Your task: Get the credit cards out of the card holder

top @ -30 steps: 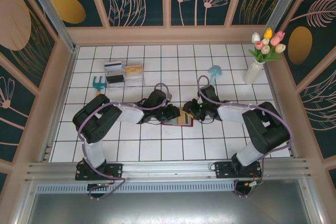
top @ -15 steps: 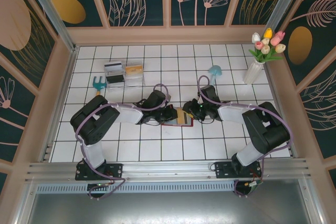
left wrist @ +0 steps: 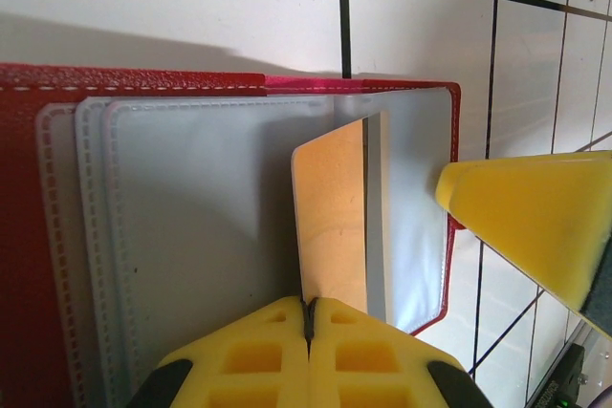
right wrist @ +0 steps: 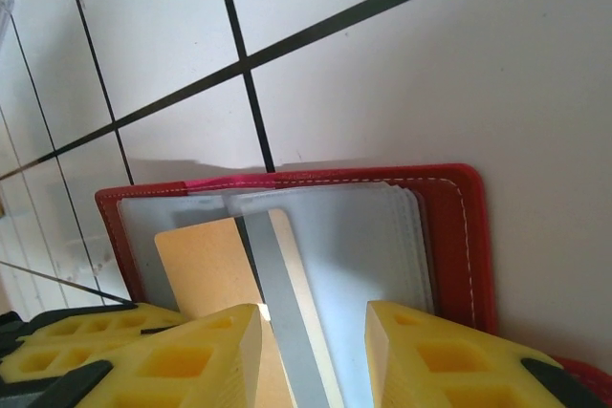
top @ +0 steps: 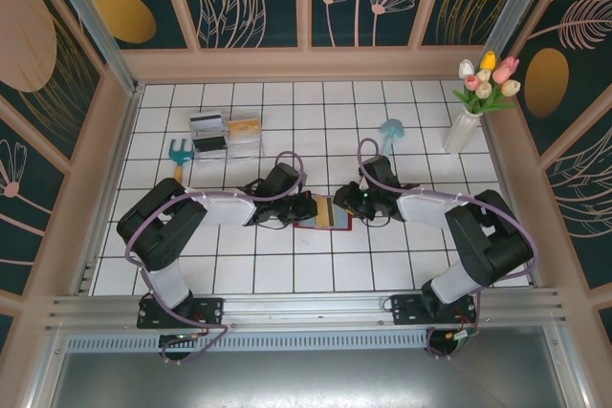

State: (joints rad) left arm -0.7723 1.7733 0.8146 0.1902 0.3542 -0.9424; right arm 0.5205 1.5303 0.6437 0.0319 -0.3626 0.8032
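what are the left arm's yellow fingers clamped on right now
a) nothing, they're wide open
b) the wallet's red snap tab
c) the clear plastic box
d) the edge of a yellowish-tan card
d: in the left wrist view the left gripper is shut on the near edge of the yellowish-tan flat card, which stands tilted up over the pale pockets of the open red folding card holder.
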